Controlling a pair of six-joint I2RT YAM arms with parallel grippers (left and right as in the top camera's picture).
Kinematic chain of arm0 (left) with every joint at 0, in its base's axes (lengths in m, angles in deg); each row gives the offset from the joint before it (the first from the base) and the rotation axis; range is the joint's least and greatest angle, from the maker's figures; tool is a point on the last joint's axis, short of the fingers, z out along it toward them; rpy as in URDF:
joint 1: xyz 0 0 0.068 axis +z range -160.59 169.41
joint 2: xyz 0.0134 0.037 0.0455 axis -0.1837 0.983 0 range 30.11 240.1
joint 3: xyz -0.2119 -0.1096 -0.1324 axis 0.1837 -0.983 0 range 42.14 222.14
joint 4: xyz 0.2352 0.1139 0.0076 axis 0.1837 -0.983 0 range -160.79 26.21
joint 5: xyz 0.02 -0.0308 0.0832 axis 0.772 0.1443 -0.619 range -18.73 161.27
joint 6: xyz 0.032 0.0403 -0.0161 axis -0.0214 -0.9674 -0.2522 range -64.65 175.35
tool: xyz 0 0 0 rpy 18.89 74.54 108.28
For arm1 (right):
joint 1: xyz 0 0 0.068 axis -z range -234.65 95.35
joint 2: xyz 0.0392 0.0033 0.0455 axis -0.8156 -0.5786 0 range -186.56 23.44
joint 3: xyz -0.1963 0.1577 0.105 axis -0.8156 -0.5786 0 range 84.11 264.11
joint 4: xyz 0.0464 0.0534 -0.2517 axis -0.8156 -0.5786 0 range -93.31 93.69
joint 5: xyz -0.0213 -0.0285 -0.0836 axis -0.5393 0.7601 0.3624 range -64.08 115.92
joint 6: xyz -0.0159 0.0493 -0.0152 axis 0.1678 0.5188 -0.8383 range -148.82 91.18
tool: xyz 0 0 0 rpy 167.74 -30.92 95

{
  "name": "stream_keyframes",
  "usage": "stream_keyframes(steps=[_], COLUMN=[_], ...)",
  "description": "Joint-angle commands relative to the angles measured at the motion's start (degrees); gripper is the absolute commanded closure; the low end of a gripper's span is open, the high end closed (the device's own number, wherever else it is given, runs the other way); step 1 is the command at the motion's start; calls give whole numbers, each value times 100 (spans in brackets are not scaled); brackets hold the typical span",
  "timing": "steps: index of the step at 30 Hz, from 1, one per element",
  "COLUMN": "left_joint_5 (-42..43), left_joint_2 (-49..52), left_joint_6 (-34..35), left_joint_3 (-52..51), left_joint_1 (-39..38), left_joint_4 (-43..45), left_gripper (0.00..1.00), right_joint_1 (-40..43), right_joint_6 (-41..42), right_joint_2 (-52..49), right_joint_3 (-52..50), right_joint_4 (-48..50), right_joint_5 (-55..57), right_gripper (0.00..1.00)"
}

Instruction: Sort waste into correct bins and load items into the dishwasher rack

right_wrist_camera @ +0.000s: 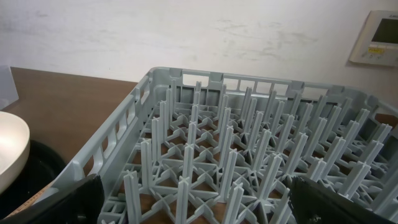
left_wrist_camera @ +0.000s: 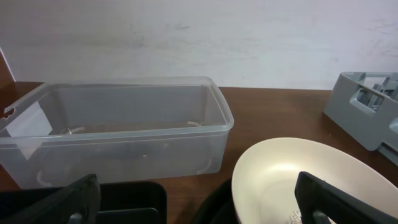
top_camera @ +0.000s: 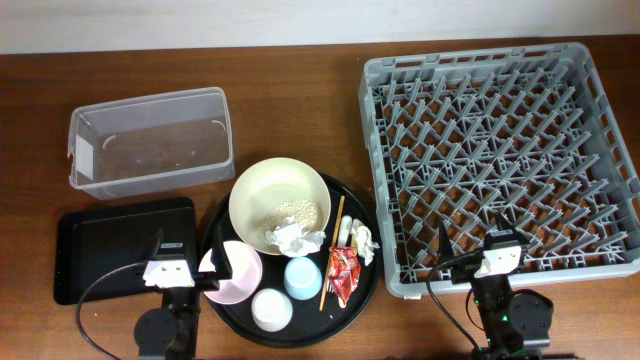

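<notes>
On the round black tray point(top_camera: 222, 222) stand a large cream bowl point(top_camera: 262, 195) holding rice point(top_camera: 300, 212) and a crumpled tissue point(top_camera: 295, 238), a pink bowl point(top_camera: 240, 275), a white cup point(top_camera: 271, 309) and a light blue cup point(top_camera: 302, 277). A chopstick point(top_camera: 332, 250), a red wrapper point(top_camera: 343, 272), another tissue point(top_camera: 363, 241) and pale cutlery point(top_camera: 345, 232) lie at its right. My left gripper point(top_camera: 180, 275) is open and empty by the pink bowl. In the left wrist view it point(left_wrist_camera: 199, 211) faces the clear tub point(left_wrist_camera: 118, 130) and the cream bowl point(left_wrist_camera: 292, 180). My right gripper point(top_camera: 497, 258) point(right_wrist_camera: 199, 208) is open and empty over the front edge of the grey rack point(top_camera: 500, 150) point(right_wrist_camera: 249, 143).
The clear tub point(top_camera: 150, 140) stands at the back left. The flat black tray point(top_camera: 100, 240) point(left_wrist_camera: 130, 202) lies in front of it, left of the round tray. The rack point(left_wrist_camera: 373, 112) fills the right side. A wall runs behind the table.
</notes>
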Motion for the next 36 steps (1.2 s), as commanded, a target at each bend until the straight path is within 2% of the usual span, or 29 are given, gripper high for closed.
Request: stream_keyframes(steps=[1, 25, 26, 29, 32, 34, 36], left_joint_5=[83, 61, 61, 37, 61, 92, 337], left_joint_2=[-44, -37, 35, 804, 2149, 3397, 4170], left_joint_6=[-92, -87, -87, -87, -87, -87, -90], left_joint_3=[-39, 127, 291, 1117, 2057, 3036, 3773], left_joint_1=[26, 26, 26, 26, 24, 22, 20], left_joint_4=[-7, -79, -275, -809, -1086, -1582, -2050], left_gripper=[1, 1, 1, 1, 1, 0, 1], right_joint_1=[31, 33, 33, 33, 33, 33, 33], right_joint_6=[-15, -4, 339, 984, 1040, 1040, 1038], right_joint_2=[33, 33, 33, 7, -212, -946, -1768], right_joint_3=[-26, -4, 55, 151, 588, 1202, 1827], right_joint_4=[-37, -44, -55, -201, -785, -1023, -1294], right_joint_5=[48, 138, 396, 566, 616, 612, 610], right_gripper=[2, 2, 2, 2, 2, 2, 2])
